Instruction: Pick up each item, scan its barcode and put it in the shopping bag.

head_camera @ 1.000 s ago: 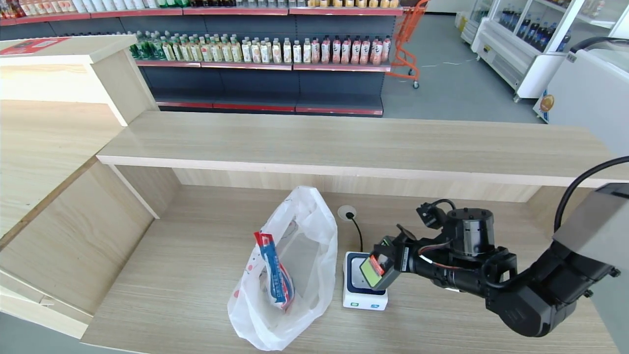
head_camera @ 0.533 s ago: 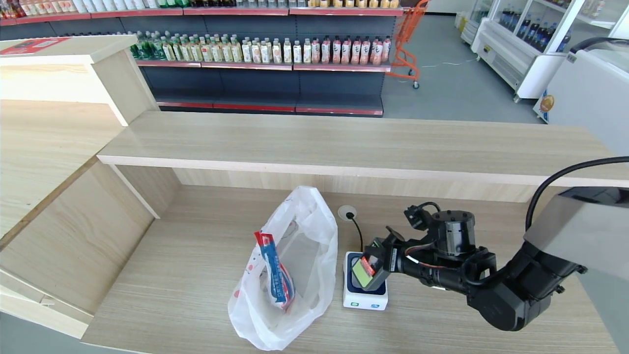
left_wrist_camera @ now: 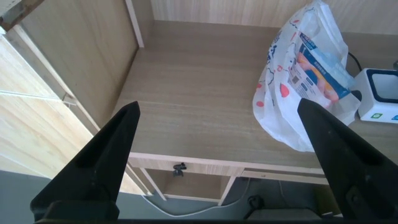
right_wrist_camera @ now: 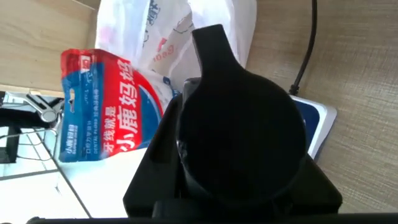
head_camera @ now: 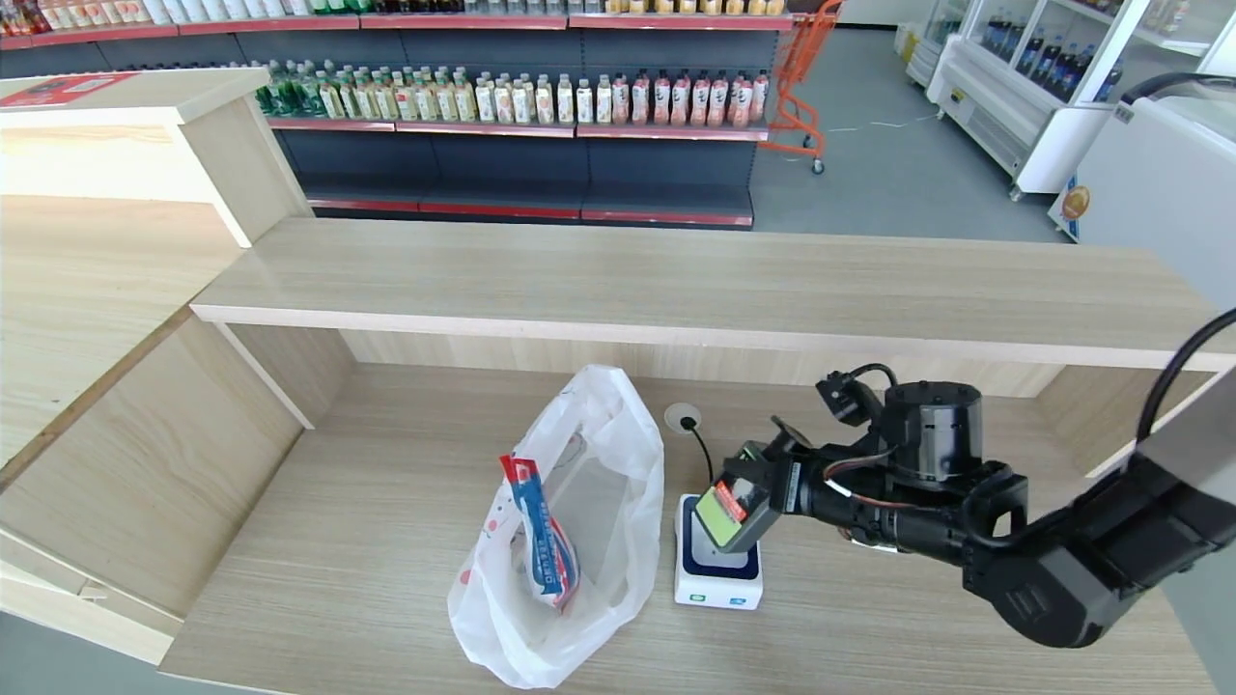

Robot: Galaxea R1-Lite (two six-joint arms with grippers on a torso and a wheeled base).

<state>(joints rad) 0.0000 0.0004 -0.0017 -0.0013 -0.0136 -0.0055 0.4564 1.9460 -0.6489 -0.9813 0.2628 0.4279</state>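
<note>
The right gripper [head_camera: 748, 492] is pinched on a small packet [head_camera: 719, 514] with a green face and a red band, holding it tilted just above the scanner [head_camera: 716, 579]; the packet hangs over the scanner's dark window, close to it, though whether they touch cannot be told. The shopping bag [head_camera: 608, 454] lies just beside the scanner on the robot's left, its mouth open upward, with a blue and red packet [head_camera: 541, 541] already inside. The scanner's cable [head_camera: 703, 454] runs from behind the scanner to a port in the counter [head_camera: 338, 579]. The left gripper [left_wrist_camera: 219, 106] has its fingers spread wide and holds nothing; it hovers well apart from the scanner, beyond the bag, near the counter's front edge.

The step in hand looks like the scan. To do it well, the printed side of the packet should probably face the scanner's window squarely rather than at a slant, close above the scanner and steady for a moment; the grip should stay off the barcode, and which face carries it cannot be read here. For the move from scanner to bag, the packet likely needs lifting clear of the scanner first, then carrying over the bag's rim without snagging the thin plastic or the cable behind the scanner; release is best low inside the mouth, beside the packet already there.
</note>
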